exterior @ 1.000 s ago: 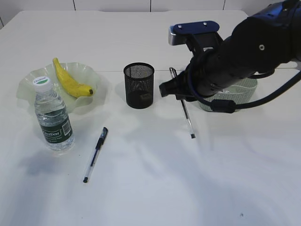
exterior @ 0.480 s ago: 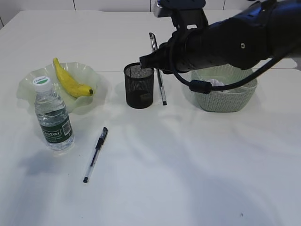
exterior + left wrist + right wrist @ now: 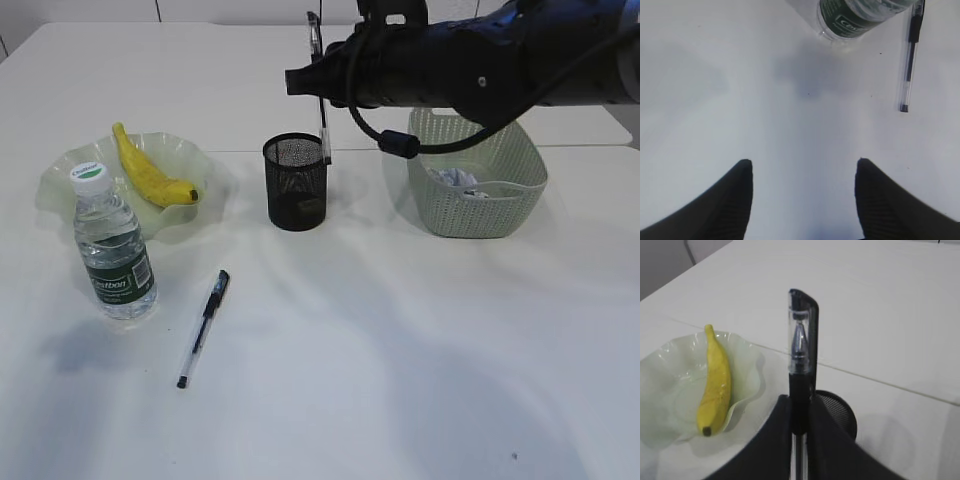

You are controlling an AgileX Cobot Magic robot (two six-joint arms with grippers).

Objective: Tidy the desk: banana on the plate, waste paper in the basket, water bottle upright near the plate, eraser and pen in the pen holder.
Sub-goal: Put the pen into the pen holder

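Above the holder [image 3: 296,181], the right gripper [image 3: 318,82] clamps a pen [image 3: 323,90] upright. The left gripper [image 3: 802,172] hangs open near the bottle [image 3: 860,17] and a second pen [image 3: 908,57].

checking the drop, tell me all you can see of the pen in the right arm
The held pen has a clear barrel and dark grip section. It hangs near upright, cap end up, clamped between the shut jaws of the right gripper. Its lower end sits at the rim of the black mesh pen holder, on its right side.
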